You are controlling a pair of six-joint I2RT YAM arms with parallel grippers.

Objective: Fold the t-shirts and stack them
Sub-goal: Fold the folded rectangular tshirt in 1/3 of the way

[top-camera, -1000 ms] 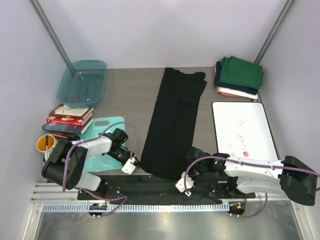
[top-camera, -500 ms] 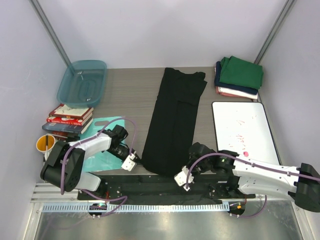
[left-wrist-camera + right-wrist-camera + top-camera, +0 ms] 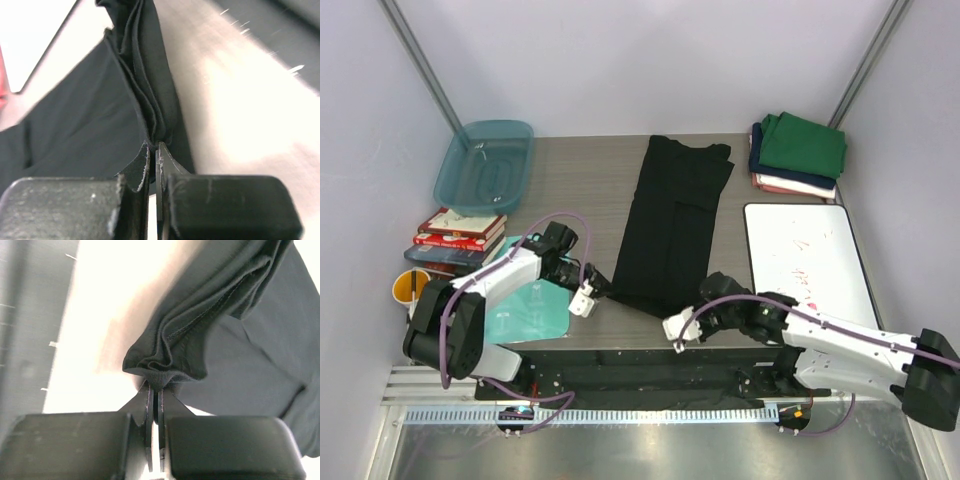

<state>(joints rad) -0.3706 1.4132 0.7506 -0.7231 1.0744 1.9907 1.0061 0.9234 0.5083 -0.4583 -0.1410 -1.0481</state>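
At the far left of the table (image 3: 580,170) we see a teal tub (image 3: 485,165), and nearer to us a pile of books (image 3: 455,235), a yellow cup (image 3: 410,288) and a teal mat (image 3: 525,312).

Just right of the mat, the left gripper (image 3: 154,145) has its fingers pressed together on a bunched fold of the black t-shirt (image 3: 670,220), pinching the near left corner. In the left wrist view the cloth rises in tight pleats straight out of the closed tips.

The black t-shirt lies in the middle of the table, folded into a long narrow strip. Its long axis runs from the far edge towards the arms, with the near end leaning slightly to the left. The far end lies flat on the table. Both grippers hold the near end.

The right gripper (image 3: 155,386) pinches the near right corner. Its fingers are closed on a crumpled, stitched hem that bulges above the tips.

Further right, in the far corner, sits the stack of folded t-shirts (image 3: 805,145): green on top, navy under it and a pinkish-white one at the bottom. It is only slightly apart from the black strip. Nearer to us, a whiteboard (image 3: 805,260) lies flat.
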